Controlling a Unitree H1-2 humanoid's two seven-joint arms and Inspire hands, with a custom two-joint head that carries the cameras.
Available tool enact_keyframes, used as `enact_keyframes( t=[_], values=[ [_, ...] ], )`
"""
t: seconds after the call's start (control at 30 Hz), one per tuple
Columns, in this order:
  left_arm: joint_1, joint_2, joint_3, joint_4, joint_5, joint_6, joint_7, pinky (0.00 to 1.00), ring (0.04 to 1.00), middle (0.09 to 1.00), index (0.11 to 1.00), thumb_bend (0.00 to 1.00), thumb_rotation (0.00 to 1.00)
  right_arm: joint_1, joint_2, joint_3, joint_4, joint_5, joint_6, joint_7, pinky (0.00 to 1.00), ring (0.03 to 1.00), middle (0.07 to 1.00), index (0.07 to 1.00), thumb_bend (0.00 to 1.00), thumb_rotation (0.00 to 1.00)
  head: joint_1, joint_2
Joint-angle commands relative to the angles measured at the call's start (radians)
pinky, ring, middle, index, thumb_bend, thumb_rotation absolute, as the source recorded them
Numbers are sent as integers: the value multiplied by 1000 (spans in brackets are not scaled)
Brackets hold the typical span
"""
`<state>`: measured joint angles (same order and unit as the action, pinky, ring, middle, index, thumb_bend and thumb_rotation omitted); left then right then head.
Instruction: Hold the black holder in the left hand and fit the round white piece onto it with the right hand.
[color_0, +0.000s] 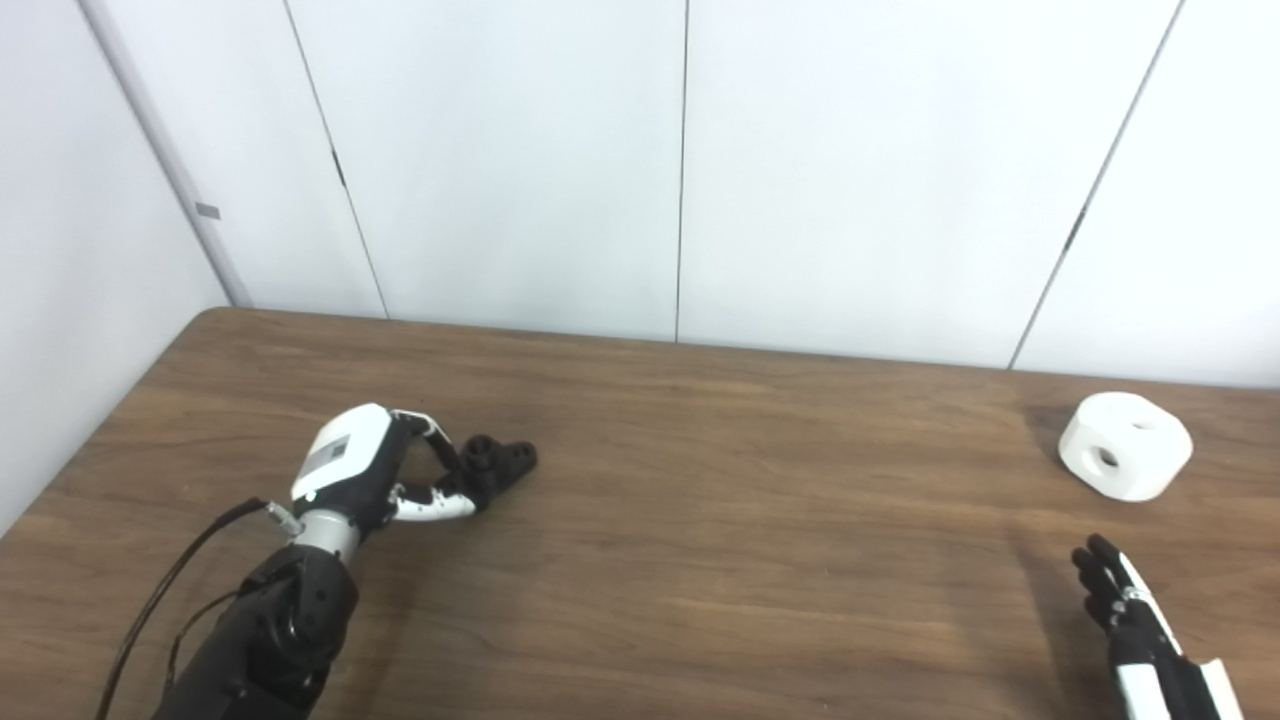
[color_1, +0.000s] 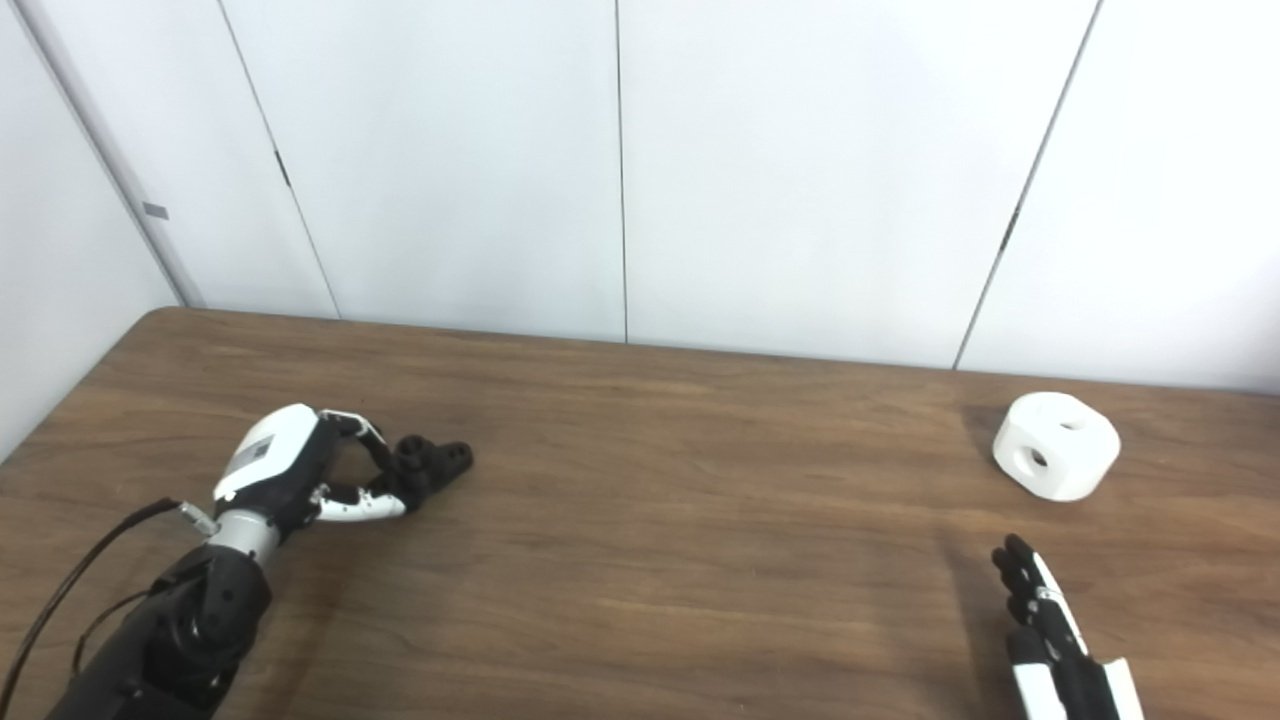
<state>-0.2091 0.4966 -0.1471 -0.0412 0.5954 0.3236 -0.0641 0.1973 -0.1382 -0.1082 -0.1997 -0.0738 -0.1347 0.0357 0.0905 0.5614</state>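
Note:
The black holder (color_0: 505, 458) lies on the wooden table (color_0: 700, 520) at the left. My left hand (color_0: 375, 465) reaches it from the left, its fingers (color_0: 443, 452) and thumb closed around the holder's near end, which they partly hide. The round white piece (color_0: 1125, 445), a chunky block with holes in its side and top, rests on the table at the far right. My right hand (color_0: 1135, 625) is at the bottom right corner, below the white piece and well apart from it, fingers stretched out and holding nothing.
White wall panels (color_0: 680, 170) rise just behind the table's far edge. The table's left edge and rounded back corner (color_0: 205, 320) lie close to the left arm. A black cable (color_0: 160, 590) runs along the left forearm.

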Motion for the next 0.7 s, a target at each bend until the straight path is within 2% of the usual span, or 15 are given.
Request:
enact_keyframes(
  t=[0.0,0.37,0.67],
  values=[
    [-5,1,-5,-57,15,-13,-13,949,870,773,487,514,59,16,24,13,3,0,-20,-14,964,957,928,935,680,989,-5,4],
    [99,-39,-63,-239,23,-44,-109,946,883,789,488,513,61,10,31,31,-40,-22,27,-21,970,950,921,931,662,998,-48,52],
    [182,-101,-118,-341,63,-52,-154,943,882,786,487,515,60,3,34,50,-70,-19,68,-39,940,949,928,938,648,976,-83,108]
  ],
)
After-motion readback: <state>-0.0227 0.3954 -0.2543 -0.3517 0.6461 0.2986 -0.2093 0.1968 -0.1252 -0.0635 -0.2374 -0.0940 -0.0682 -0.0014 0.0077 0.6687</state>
